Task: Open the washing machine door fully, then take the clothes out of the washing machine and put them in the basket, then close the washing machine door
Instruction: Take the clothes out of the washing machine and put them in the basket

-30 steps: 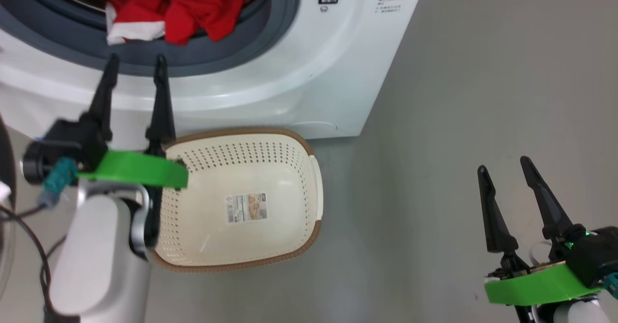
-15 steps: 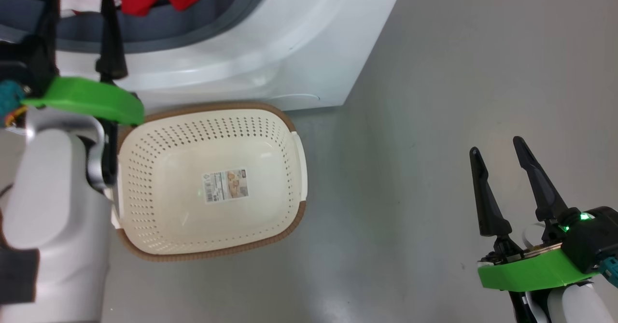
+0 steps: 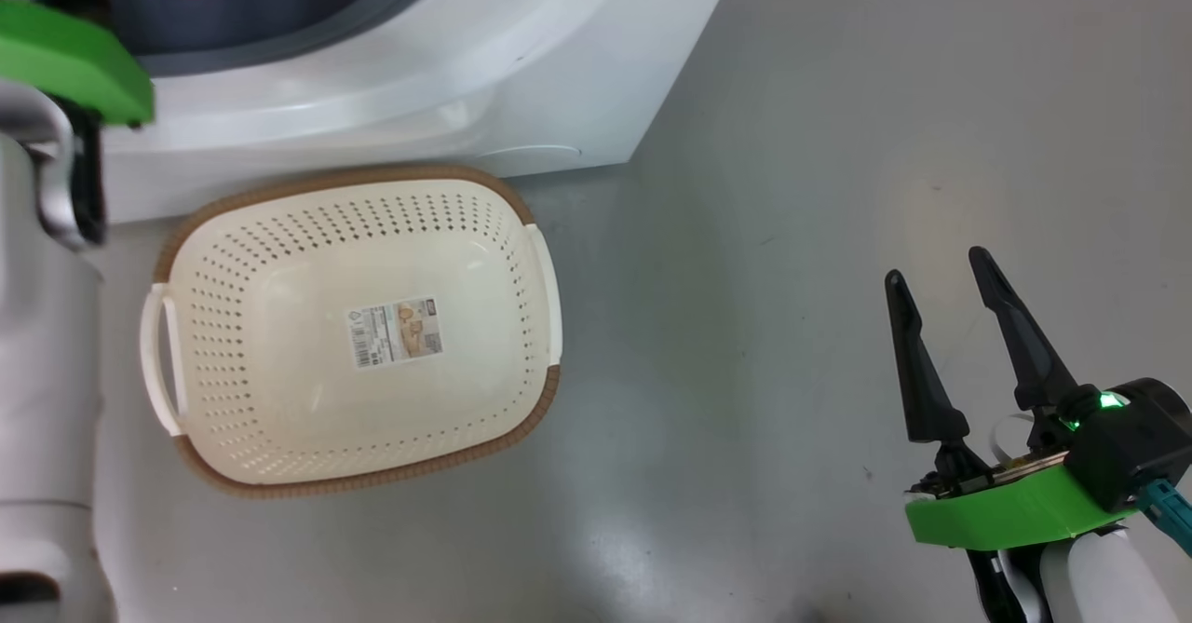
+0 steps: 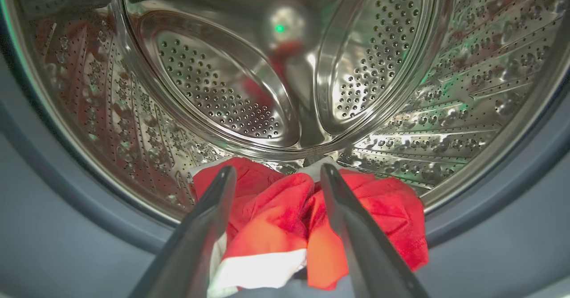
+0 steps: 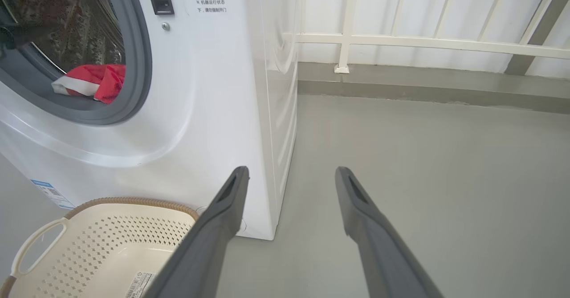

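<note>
While the bright red soft fabric clothes with white bands [image 4: 276,226] are lying heaped at the front lip of the steel perforated drum [image 4: 213,93], lower centre of the left wrist view, unloading is judged not yet begun.
- Big white boxy washing machine [image 5: 213,88]: mouth standing uncovered.
- Small cream-white perforated basket, brown rim [image 3: 354,178]: sitting centre left, holding no garment.
- Left gripper [image 4: 277,168]: pointing into the drum, fingers spread, gripping nothing.
- Right gripper [image 3: 936,264]: hovering lower right, fingers apart, carrying nothing.
- Remaining: transferring clothes, closing up.

Basket [image 3: 307,232] on floor [image 3: 792,185], just before washing machine [image 3: 419,74]. Clothes [image 4: 276,218] in drum [image 4: 222,88], at its front lip. Left pincer [image 4: 278,168] at drum mouth, over clothes; right pincer [image 3: 937,264] well apart, rightward.
</note>
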### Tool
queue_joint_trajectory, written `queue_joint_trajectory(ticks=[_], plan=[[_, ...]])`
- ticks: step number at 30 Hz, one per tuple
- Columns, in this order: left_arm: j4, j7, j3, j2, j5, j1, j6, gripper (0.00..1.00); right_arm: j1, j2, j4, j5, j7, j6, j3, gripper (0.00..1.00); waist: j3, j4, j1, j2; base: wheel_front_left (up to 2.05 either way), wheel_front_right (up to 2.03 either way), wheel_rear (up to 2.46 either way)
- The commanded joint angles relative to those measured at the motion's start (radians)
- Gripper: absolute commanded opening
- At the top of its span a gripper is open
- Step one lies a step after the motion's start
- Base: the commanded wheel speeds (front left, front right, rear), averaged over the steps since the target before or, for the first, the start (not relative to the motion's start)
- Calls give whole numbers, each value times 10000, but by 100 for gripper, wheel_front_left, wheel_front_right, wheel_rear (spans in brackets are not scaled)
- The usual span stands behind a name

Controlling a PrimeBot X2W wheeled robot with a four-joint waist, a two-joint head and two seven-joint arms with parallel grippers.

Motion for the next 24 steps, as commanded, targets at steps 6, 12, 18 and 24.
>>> queue_joint_trajectory(ticks=[6,12,18,24], plan=[[752,516,-14,771,132,-897,15,100,-187,-123,-140,-8,-63,62,304,100,205,-224,0,-1,0,0,0],[1658,960,-198,1060,234,-1459,43,100,-223,-123,-56,-129,-63,62,368,100,289,-429,0,-1,0,0,0],[2484,1615,-395,1323,335,-1813,98,100,-210,-123,-17,-147,-63,62,434,100,354,-584,0,-1,0,0,0],[3047,1929,-632,1699,509,-1929,226,100,-176,-123,79,-31,-63,62,571,100,361,-760,0,-1,0,0,0]])
